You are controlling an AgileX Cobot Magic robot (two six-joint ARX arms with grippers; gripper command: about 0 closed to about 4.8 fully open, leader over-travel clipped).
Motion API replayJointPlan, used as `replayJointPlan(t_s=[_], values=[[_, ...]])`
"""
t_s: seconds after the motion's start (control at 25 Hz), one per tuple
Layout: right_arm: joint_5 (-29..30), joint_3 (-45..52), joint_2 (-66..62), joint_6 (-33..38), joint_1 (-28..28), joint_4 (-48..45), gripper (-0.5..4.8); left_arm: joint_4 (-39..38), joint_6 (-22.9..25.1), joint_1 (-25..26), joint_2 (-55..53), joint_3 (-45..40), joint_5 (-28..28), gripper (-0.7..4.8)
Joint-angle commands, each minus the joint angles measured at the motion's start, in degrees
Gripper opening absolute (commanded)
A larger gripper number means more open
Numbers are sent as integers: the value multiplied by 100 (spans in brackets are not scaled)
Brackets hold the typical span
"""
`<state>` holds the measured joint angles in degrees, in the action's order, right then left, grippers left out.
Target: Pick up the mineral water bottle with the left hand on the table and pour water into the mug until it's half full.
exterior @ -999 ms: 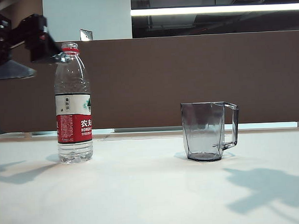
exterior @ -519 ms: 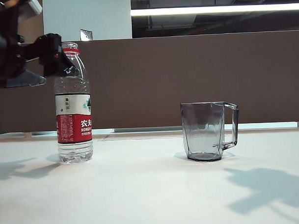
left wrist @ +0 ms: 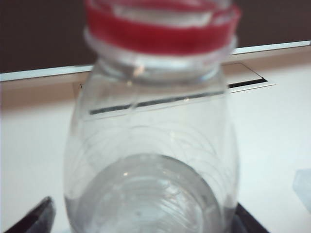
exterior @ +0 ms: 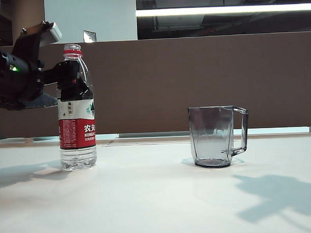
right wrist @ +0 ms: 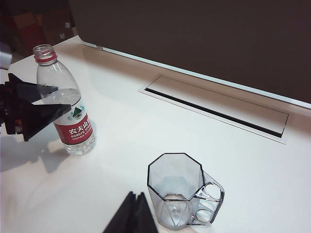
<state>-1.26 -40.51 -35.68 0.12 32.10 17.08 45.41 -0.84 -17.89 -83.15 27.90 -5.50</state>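
Uncapped bottle [exterior: 76, 106], upright at 9 o'clock of the mug [exterior: 214, 136] on the table [exterior: 158, 198], sits between the left hand's [exterior: 70, 82] spread fingers; thin, slick, crushable, so grip mid-body; right hand [right wrist: 130, 213] looks closed.

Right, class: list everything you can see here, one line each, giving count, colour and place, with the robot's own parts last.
mineral water bottle: one, clear with red neck ring and red-and-white label, uncapped, upright at the table's left.
mug: one, smoky-grey glass, empty, right of the bottle, handle pointing away from it.
table: one, white, with a long slot behind the mug.
left end effector: one, black, open, fingers either side of the bottle's upper body.
right end effector: one, black, fingertips together, near the mug.
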Motion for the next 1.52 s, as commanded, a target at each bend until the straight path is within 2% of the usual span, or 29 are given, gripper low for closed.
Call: replayJointPlan(t_s=[0.04, 0.48, 0.92, 0.96, 1.0, 1.2, 1.52], values=[[11, -46, 20, -17, -2, -74, -1, 282, 37, -9, -173, 42, -13, 479], [11, -46, 17, -20, -2, -57, -1, 1001, -9, -9, -820, 66, -13, 479], [11, -46, 17, -17, -2, -59, -1, 1300, -13, -9, -1180, 140, -13, 479], [11, -46, 17, -20, -2, -57, -1, 1318, -17, -9, -1189, 140, -13, 435], [13, -46, 17, -20, -2, -57, -1, 1318, -17, -9, -1200, 140, -11, 353], [13, -46, 17, -20, -2, -57, -1, 1329, -15, -9, -1200, 138, -11, 225], [11, -46, 20, -17, -2, -57, -1, 1499, -2, -7, -1198, 138, -11, 214]])
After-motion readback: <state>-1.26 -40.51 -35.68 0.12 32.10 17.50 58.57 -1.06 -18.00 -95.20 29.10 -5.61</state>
